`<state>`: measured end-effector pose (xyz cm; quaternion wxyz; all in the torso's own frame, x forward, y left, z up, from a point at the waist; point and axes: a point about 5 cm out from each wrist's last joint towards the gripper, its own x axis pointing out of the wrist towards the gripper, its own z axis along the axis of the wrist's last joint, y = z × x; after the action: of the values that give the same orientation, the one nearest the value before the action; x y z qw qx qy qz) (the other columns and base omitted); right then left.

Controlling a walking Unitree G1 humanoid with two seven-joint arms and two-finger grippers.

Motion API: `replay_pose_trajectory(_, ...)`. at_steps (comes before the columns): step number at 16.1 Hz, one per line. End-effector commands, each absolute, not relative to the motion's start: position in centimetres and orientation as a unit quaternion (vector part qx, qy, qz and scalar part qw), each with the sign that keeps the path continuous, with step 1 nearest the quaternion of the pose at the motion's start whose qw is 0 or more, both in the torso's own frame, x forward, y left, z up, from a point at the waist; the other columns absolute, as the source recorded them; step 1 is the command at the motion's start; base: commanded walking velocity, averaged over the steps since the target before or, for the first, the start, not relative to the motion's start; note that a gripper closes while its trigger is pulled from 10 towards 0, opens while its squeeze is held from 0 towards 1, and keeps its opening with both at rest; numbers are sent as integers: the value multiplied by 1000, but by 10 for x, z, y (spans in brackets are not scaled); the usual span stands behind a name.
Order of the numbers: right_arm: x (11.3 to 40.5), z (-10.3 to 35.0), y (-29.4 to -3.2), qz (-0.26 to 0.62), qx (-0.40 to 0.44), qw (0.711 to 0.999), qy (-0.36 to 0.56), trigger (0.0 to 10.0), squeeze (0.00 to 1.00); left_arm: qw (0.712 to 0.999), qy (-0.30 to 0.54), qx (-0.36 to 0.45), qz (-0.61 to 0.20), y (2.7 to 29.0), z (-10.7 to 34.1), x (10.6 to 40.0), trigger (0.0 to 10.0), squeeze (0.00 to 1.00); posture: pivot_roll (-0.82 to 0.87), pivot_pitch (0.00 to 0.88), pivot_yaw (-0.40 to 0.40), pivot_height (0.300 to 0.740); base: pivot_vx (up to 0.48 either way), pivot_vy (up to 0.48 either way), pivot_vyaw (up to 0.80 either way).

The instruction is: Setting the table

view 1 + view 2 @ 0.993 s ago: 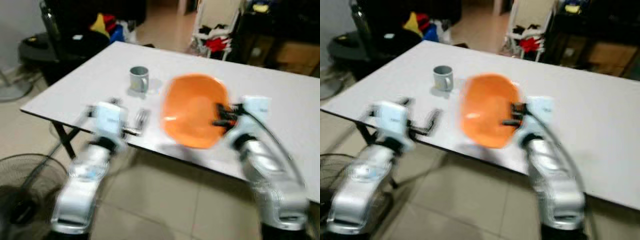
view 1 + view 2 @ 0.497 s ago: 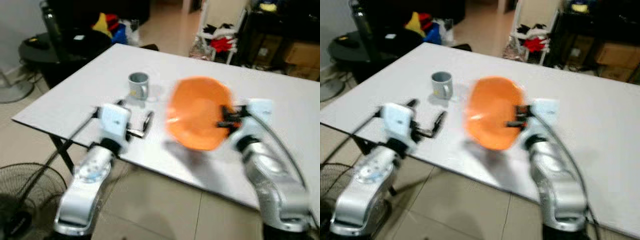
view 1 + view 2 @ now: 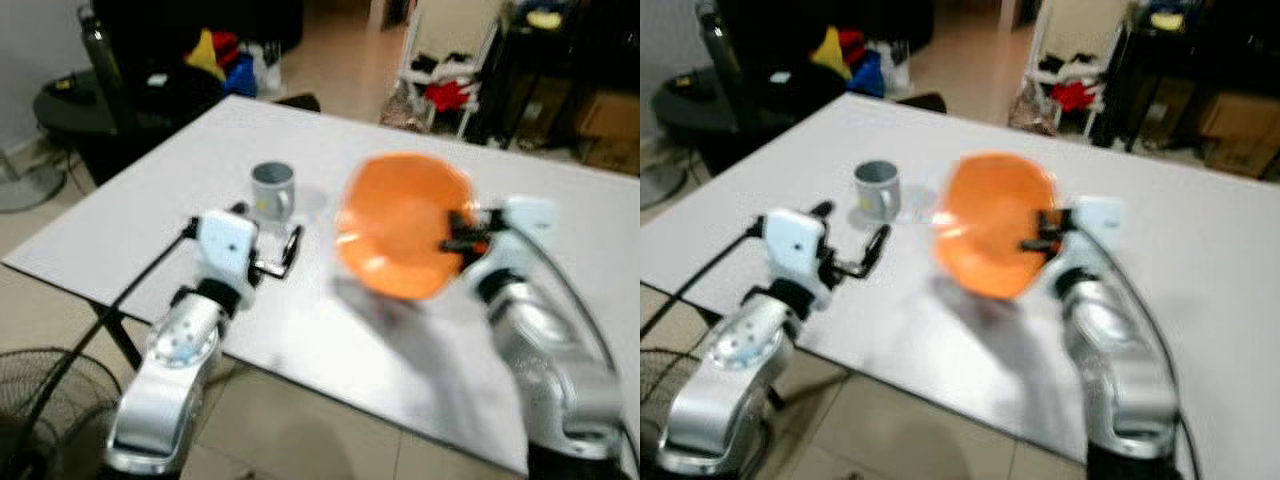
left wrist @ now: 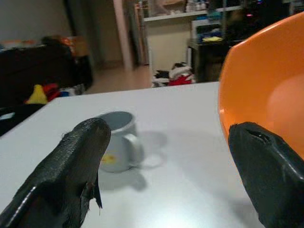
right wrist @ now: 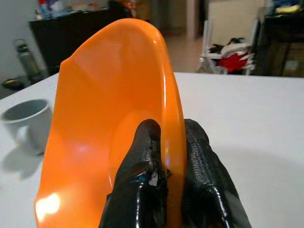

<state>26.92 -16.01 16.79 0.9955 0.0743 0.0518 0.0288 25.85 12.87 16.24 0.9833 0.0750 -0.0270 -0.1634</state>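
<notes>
Table (image 3: 560,210): landmark, before the robot. Mug (image 3: 271,188): on the table, toward its left part. Bowl (image 3: 400,235): above the table, right of the mug, tilted on edge, rim pinched by the right gripper (image 3: 458,232). Left gripper (image 3: 283,252): over the table, just before the mug, fingers spread. Fan (image 3: 40,410): on the floor, left of the table's near edge.

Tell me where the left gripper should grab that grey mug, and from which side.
Probably the body or rim, not the handle. The grey mug stands upright and open-topped on the white table, with its small handle loop facing right, toward the bowl. Come from the robot's side, fingers straddling the wall.
</notes>
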Motion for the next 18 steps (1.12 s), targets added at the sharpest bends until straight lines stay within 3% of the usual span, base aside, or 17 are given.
replay_pose_trajectory(1,271,175,-147,59,88,994,38,10000,0,984,-36,87,-151,137,167,258,10000,0,130,0,-19,740,352,0,0)
replay_pose_trajectory(7,278,176,-149,57,107,992,41,10000,0,983,-33,93,-155,136,166,260,10000,0,133,0,-17,740,323,0,0)
replay_pose_trajectory(11,290,175,-150,61,144,986,56,10000,0,980,-28,101,-169,135,164,262,10000,0,137,0,-17,740,0,0,0)
replay_pose_trajectory(16,329,165,-161,38,219,964,144,10000,0,970,-35,106,-215,134,170,267,10000,0,158,0,-26,740,0,0,0)
replay_pose_trajectory(18,348,157,-158,60,262,943,195,10000,0,950,-14,119,-288,129,167,264,10000,0,170,0,-26,740,0,0,0)
